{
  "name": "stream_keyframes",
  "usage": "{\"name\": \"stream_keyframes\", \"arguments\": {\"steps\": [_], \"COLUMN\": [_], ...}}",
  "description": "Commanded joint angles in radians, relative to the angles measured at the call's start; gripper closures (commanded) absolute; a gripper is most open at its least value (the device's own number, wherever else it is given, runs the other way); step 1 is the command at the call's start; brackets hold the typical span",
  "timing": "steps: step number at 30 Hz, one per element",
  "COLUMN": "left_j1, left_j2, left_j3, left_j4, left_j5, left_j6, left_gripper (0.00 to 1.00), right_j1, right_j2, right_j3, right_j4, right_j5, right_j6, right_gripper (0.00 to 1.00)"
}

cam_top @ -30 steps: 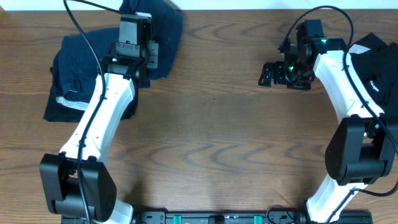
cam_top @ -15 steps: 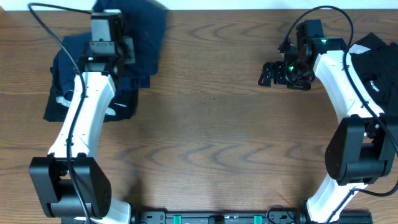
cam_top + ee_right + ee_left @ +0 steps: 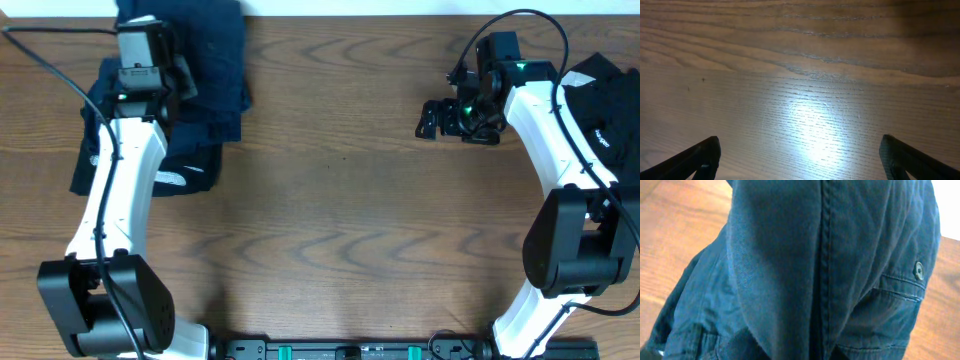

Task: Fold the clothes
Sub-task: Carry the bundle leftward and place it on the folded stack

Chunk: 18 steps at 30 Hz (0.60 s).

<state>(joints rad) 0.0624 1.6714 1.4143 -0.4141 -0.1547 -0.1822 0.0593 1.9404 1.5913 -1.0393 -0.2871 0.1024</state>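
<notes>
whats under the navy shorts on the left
A black garment with white marks pokes out from beneath the navy shorts at their near edge. How far it runs under them is hidden by the shorts and the left arm.

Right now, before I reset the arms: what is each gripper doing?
Left gripper: closed on the navy-blue shorts.
Right gripper: open, holding nothing.

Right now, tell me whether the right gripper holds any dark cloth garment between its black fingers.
No: the right gripper stands wide open, with only the brown wooden table beneath it and no cloth in it.
</notes>
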Motion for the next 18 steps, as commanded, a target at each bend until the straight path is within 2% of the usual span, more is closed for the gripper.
{"name": "stream_keyframes", "arguments": {"steps": [1,8,11,14,18], "left_j1": [0.048,0.134,0.168,0.195,0.205], "left_j2": [-0.041,-0.052,-0.056,-0.055,-0.050], "left_j3": [0.043,0.043,0.043,0.043,0.043], "left_j4": [0.000,0.013,0.015,0.007,-0.006], "left_j5": [0.039,0.343,0.379,0.384,0.383], "left_j6": [-0.170,-0.243,-0.229,-0.147,0.032], "left_gripper": [0.94,0.94,0.94,0.94,0.94], "right_j1": [-0.004,-0.004,-0.004,-0.004,-0.004], "right_j2": [0.001,0.001,0.001,0.001,0.001], "right_j3": [0.007,0.007,0.007,0.007,0.007], "right_j4": [-0.001,-0.001,-0.001,-0.001,-0.001], "right_j5": [0.003,0.003,0.003,0.003,0.003], "right_j6": [0.008,0.008,0.008,0.008,0.008], "right_gripper": [0.01,0.01,0.01,0.01,0.01]}}
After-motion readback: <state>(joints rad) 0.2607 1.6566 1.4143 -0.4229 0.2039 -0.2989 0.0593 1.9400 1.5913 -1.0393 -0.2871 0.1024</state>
